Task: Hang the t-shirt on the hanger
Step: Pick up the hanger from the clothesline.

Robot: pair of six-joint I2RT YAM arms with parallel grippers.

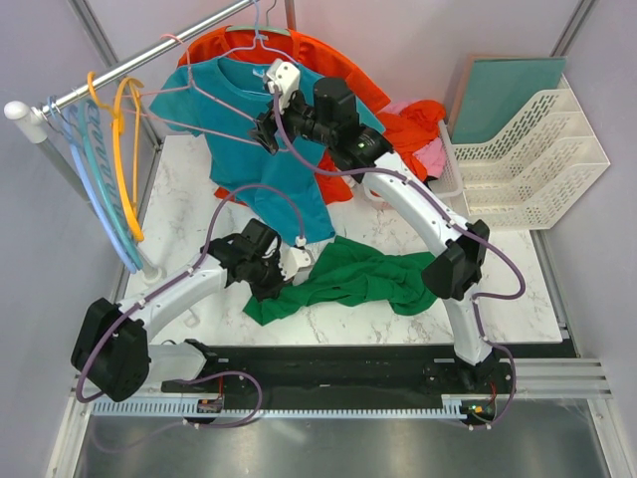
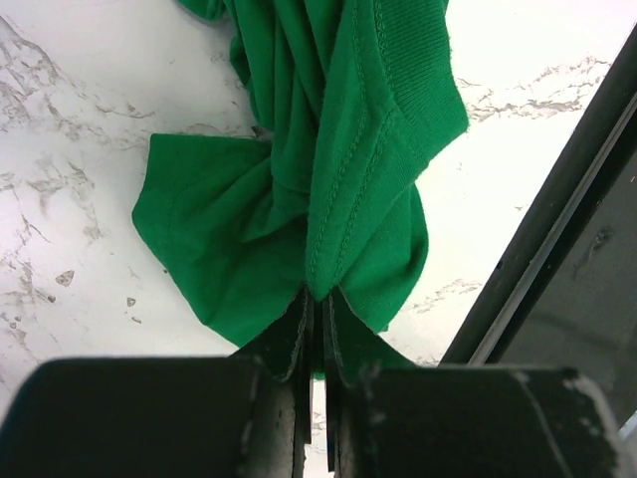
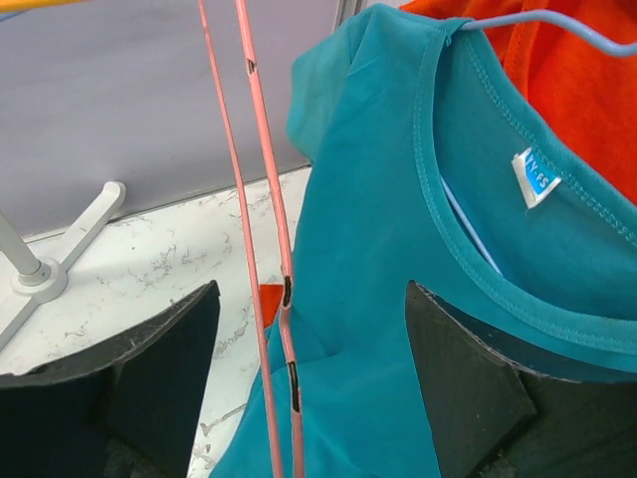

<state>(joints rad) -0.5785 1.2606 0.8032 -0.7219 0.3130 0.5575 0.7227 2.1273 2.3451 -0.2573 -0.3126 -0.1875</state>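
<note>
Right wrist view: my right gripper (image 3: 311,299) gapes around the hanger (image 3: 271,189), so I close next; left gripper (image 2: 317,311) clamps the t-shirt (image 2: 338,169).

walls (image 1: 398,30) pale lilac | table (image 1: 179,209) white marble — rail (image 1: 129,72) chrome, rear-left
</note>
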